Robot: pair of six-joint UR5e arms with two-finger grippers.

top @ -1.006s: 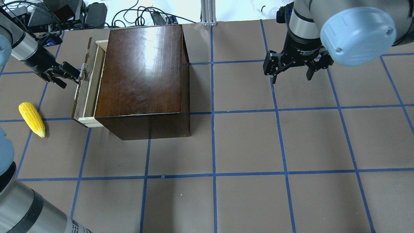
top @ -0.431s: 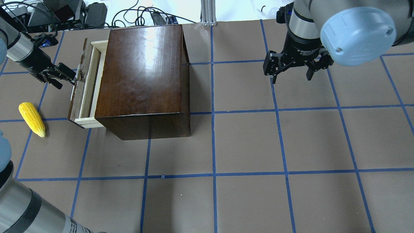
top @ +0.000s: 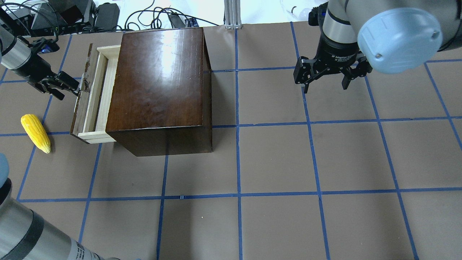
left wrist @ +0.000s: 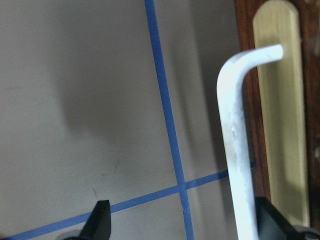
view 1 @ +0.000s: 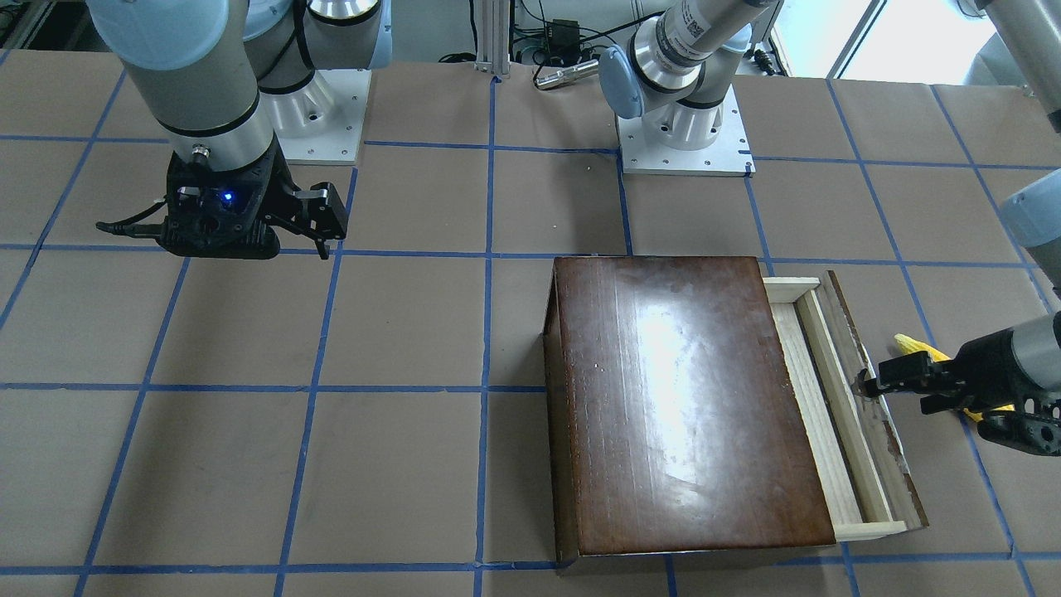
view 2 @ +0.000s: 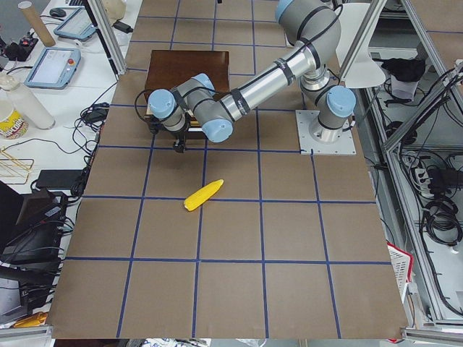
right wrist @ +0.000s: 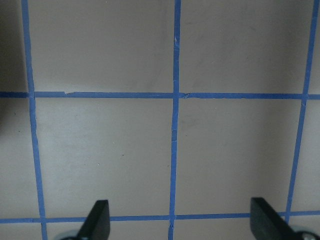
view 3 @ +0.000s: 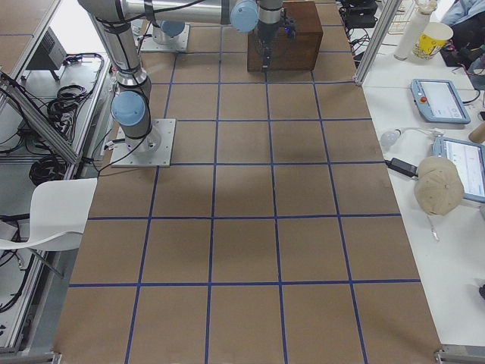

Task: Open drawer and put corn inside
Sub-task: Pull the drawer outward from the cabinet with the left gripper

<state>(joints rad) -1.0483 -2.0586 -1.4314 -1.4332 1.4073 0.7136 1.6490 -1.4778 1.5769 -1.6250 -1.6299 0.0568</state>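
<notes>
The dark-brown box [top: 158, 79] stands at the back left of the table. Its pale wooden drawer [top: 96, 97] is pulled partway out to the left, and its inside is bare. My left gripper [top: 70, 89] is at the drawer's dark front panel [top: 80, 104]. In the left wrist view its jaws stand wide apart, with the white handle [left wrist: 235, 140] close to one fingertip [left wrist: 267, 220]. The yellow corn [top: 35, 133] lies on the table left of the drawer. It also shows in the exterior left view [view 2: 203, 195]. My right gripper [top: 325, 82] is open and empty, hovering at the back right.
The table is brown with a blue tape grid [top: 238, 124]. Cables and equipment [top: 72, 14] lie beyond the back edge. In the front-facing view the two arm bases [view 1: 684, 137] stand behind the box [view 1: 680, 398]. The right wrist view shows only bare table [right wrist: 175, 125].
The drawer has slid further out to the left. My left gripper has moved left with the handle. The corn, the box and the right arm have not moved.
</notes>
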